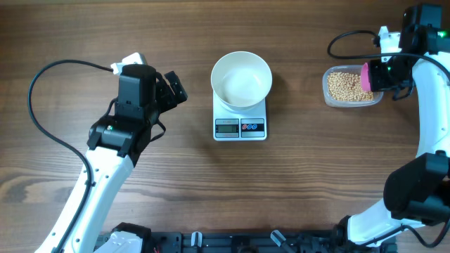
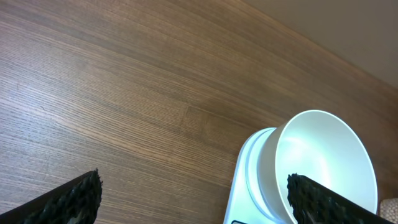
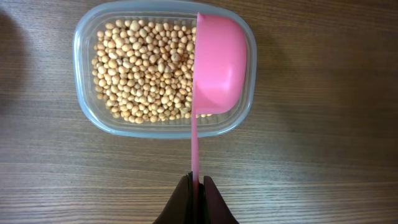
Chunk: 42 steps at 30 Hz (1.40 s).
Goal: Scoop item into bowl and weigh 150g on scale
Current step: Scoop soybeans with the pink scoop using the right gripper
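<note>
Just ahead of our right claw (image 3: 198,186), clamped on the thin handle of the pink scoop (image 3: 217,65), the cup hangs over one end of the tub (image 3: 84,74) of beans (image 3: 143,74). We should dig deep, then lift level toward the bowl (image 1: 241,79) on the scale (image 1: 240,128), well apart from this claw. Our left claw (image 2: 196,199) hangs spread wide, empty, near the scale. The cup's inside is hidden from us, and the display is unreadable.
</note>
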{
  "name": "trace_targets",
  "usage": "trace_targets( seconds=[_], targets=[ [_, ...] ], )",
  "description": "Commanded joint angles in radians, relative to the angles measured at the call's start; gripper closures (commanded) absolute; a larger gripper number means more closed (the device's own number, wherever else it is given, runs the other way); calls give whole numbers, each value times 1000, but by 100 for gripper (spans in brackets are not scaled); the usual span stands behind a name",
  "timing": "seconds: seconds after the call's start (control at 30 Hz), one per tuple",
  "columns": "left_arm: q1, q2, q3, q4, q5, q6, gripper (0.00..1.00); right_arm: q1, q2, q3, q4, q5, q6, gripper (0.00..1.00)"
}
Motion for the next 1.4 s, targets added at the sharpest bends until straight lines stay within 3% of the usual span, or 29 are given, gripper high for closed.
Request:
trace_targets(
  seconds=[0.0,0.4,1.37],
  targets=[
    [8,2,1,-1,9,1,0,-2,19,-27,6,20,23,95],
    [8,2,1,-14,9,1,0,0,19,-103,43,-29,40,96],
    [8,2,1,-15,9,1,0,-54,19,-159,60,-386,39,96]
  ],
)
